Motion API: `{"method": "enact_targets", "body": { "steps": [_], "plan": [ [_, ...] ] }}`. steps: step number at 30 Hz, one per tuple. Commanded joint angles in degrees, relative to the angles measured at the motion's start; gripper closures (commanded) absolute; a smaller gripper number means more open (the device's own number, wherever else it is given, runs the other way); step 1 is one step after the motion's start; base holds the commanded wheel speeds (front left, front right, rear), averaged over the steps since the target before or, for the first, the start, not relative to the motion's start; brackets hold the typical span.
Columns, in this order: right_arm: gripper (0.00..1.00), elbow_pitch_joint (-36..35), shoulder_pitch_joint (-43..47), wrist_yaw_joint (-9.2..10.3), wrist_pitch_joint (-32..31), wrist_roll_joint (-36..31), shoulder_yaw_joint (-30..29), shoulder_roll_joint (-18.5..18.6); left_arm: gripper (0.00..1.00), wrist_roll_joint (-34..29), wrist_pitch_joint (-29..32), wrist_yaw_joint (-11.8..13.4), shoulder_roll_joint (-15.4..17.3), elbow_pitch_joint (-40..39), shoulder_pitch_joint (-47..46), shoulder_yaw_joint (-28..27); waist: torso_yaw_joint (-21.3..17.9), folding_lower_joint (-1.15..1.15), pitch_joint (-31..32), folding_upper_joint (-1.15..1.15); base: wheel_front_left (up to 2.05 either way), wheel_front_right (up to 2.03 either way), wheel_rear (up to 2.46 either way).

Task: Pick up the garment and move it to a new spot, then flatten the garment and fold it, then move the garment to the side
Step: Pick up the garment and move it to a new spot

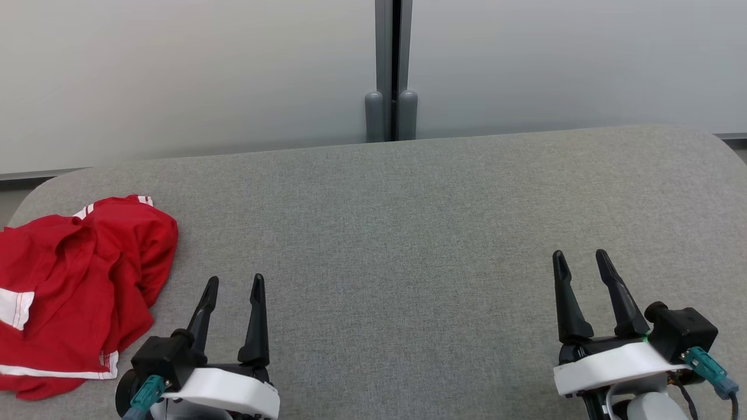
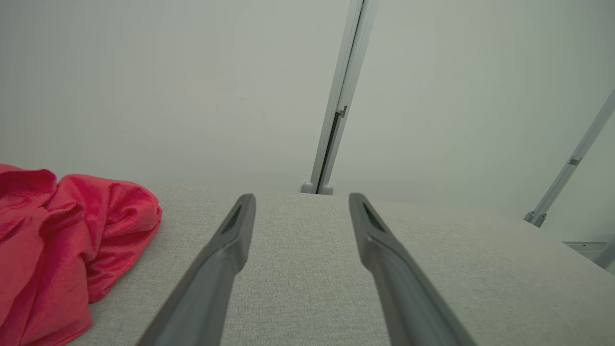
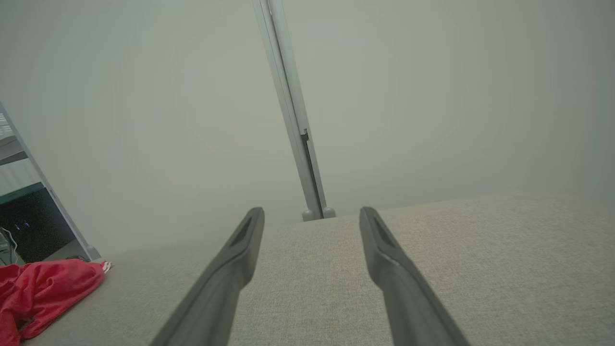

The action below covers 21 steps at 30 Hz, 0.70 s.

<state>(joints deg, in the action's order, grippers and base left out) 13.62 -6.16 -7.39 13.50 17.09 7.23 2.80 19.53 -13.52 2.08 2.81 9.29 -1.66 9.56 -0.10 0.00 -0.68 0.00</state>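
In the head view, the red garment [image 1: 76, 291] lies crumpled at the far left end of the grey table [image 1: 408, 233], running past the picture's left edge. The left gripper [image 1: 235, 279] hovers just beside it, jaws spread wide and empty. The right gripper [image 1: 579, 253] is well apart from it, equally spread and empty. A pinch into that heap could take one layer or several, so the cloth might lift bunched or slide off the nearby table edge. In the left wrist view the garment [image 2: 72, 240] sits left of the fingers, not between them, so closing here would catch nothing. In the right wrist view it lies far off at lower left. No brand, label or writing is readable, only white stripes.
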Motion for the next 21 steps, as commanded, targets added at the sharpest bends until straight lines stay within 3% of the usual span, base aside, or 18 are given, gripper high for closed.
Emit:
{"method": "enact_targets", "body": {
  "steps": [1,21],
  "plan": [
    [0.0,0.38,-0.73,-0.17,0.49,-0.91,0.06,0.15,0.0,-0.5,-0.42,0.24,0.16,0.43,-0.09,0.3,-0.03,0.0,0.04,0.0,0.0,0.0,0.0],
    [0.0,1.92,-0.54,-0.18,1.81,-3.75,0.72,0.16,0.0,-3.22,-1.69,1.46,0.19,2.98,-1.03,1.93,1.27,0.0,0.24,0.0,0.0,0.0,0.0]
  ]
}}
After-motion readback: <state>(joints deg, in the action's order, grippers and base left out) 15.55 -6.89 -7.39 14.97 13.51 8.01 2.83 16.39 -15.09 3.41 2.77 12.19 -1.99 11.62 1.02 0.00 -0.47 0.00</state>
